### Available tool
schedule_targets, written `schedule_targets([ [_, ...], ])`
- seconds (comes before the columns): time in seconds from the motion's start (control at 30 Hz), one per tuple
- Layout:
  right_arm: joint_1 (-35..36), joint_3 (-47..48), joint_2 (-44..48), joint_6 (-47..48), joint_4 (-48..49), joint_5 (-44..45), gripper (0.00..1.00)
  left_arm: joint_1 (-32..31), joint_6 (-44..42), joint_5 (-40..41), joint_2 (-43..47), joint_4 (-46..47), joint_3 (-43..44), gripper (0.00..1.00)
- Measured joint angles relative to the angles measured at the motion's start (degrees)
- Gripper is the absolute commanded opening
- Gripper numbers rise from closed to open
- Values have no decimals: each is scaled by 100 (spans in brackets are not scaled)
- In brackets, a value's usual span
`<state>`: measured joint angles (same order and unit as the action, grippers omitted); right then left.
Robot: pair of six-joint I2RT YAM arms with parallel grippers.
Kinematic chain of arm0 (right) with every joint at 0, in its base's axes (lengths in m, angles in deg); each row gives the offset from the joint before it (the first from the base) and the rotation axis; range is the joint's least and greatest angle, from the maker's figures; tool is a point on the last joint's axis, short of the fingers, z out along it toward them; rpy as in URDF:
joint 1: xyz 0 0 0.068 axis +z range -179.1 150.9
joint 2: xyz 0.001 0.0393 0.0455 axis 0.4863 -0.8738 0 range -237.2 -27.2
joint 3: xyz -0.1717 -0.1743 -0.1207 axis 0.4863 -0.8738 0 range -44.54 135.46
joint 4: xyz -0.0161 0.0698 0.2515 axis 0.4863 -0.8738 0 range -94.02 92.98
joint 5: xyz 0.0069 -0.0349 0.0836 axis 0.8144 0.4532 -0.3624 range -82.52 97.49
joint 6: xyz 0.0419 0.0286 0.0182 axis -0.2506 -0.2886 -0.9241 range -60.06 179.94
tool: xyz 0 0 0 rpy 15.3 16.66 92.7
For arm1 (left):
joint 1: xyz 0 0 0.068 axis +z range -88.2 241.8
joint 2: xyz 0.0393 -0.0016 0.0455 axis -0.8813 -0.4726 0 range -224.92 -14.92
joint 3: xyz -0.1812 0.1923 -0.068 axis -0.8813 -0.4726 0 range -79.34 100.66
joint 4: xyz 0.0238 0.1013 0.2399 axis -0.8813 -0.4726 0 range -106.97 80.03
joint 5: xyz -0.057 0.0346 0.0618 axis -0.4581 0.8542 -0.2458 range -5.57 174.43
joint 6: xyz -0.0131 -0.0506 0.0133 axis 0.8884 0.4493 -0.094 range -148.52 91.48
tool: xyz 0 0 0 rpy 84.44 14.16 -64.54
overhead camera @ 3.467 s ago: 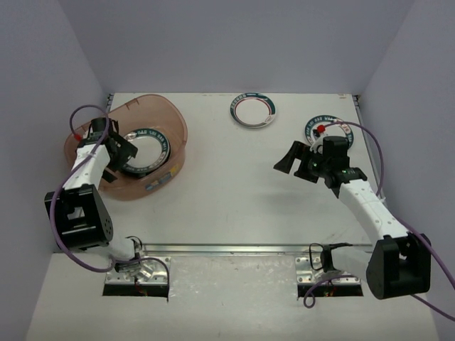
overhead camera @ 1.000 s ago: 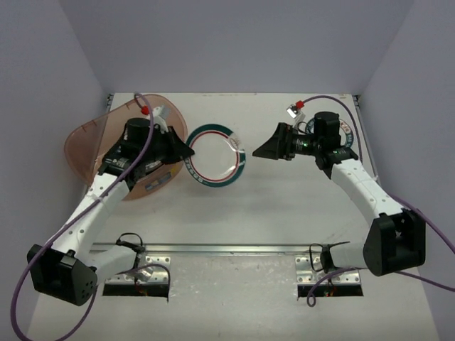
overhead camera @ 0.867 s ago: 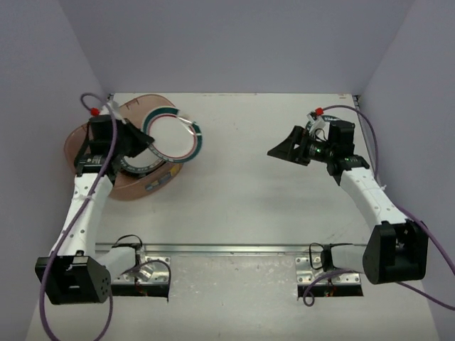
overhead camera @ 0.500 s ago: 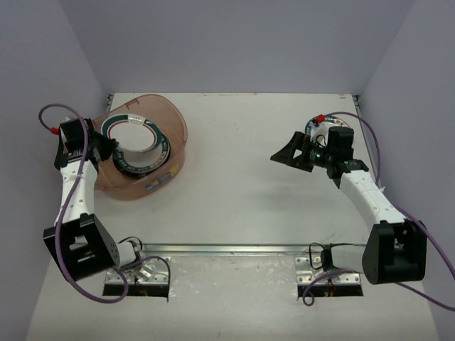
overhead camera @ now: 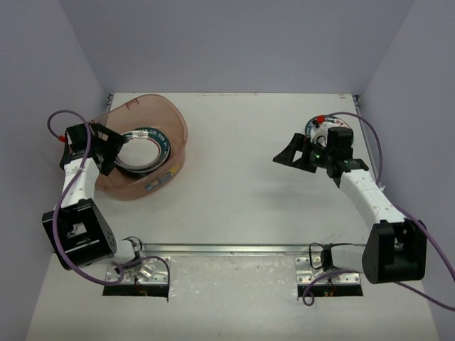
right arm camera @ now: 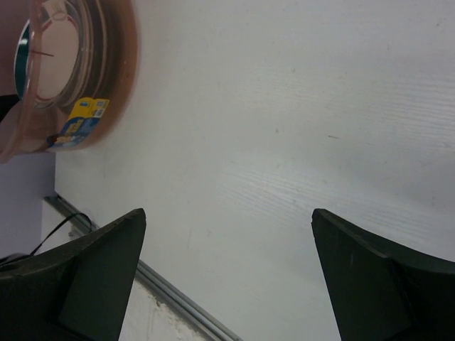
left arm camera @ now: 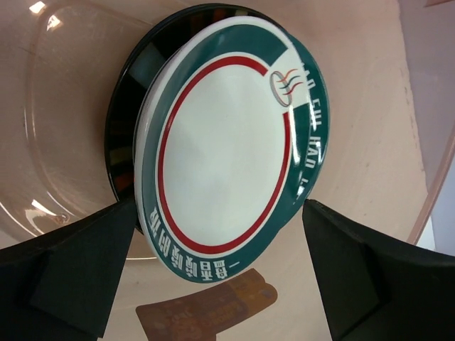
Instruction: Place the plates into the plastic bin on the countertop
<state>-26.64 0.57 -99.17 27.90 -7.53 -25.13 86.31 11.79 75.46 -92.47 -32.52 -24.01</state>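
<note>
Where the plastic bin (overhead camera: pixel 169 117) sits at the far left of the countertop (overhead camera: pixel 242 199), three plates lie stacked inside it: a white plate with a teal rim and red ring (left arm camera: pixel 227 149) on top, another teal-rimmed plate under it, and a dark-rimmed plate (left arm camera: pixel 119 142) beneath. My left gripper (overhead camera: pixel 112 145) hangs over the bin's left side, jaws wide apart and empty, facing that stack. Another plate (overhead camera: pixel 313 128) lies at the far right, mostly hidden under my right arm. My right gripper (overhead camera: pixel 293 153) points leftward above bare countertop, jaws spread, holding nothing. A metal rail (overhead camera: pixel 227 249) runs along the near edge
</note>
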Motion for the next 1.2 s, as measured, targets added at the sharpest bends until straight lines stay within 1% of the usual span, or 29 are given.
schedule_targets([
  [0.13, 65, 177, -74, 266, -441, 512, 99, -51, -35, 101, -130, -118, 1, 100],
  [0.27, 165, 408, -128, 518, -831, 1063, 99, -125, -58, 230, -583, -307, 17, 100],
  [0.37, 196, 452, -128, 627, -972, 1290, 99, -176, -80, 256, -804, -557, 37, 100],
  [0.57, 339, 536, -241, 789, -1218, 1614, 99, -241, -226, 338, -674, -995, 527, 100],
  [0.67, 593, 785, -540, 961, -1403, 2373, 99, -309, -467, 441, -210, -1170, 783, 100],
  [0.7, 681, 887, -667, 1027, -1447, 2676, 99, -351, -546, 451, 67, -1202, 857, 100],
  [0.77, 833, 1117, -958, 1159, -1537, 3283, 99, -461, -720, 458, 753, -1186, 924, 100],
  [0.87, 904, 1580, -1577, 1432, -1559, 4178, 99, -711, -956, 366, 2009, -1022, 830, 100],
  [0.93, 895, 2119, -2292, 1799, -1542, 4806, 99, -932, -1115, 322, 2753, -856, 622, 100],
  [1.03, 889, 3226, -3623, 2448, -1507, 5819, 99, -1168, -1362, 327, 3540, -919, 399, 100],
  [1.13, 888, 4456, -5016, 3132, -1608, 6611, 99, -1368, -1513, 507, 3908, -800, 45, 100],
  [1.2, 890, 4946, -5663, 3495, -1569, 6851, 99, -1478, -1595, 578, 4037, -823, -363, 100],
])
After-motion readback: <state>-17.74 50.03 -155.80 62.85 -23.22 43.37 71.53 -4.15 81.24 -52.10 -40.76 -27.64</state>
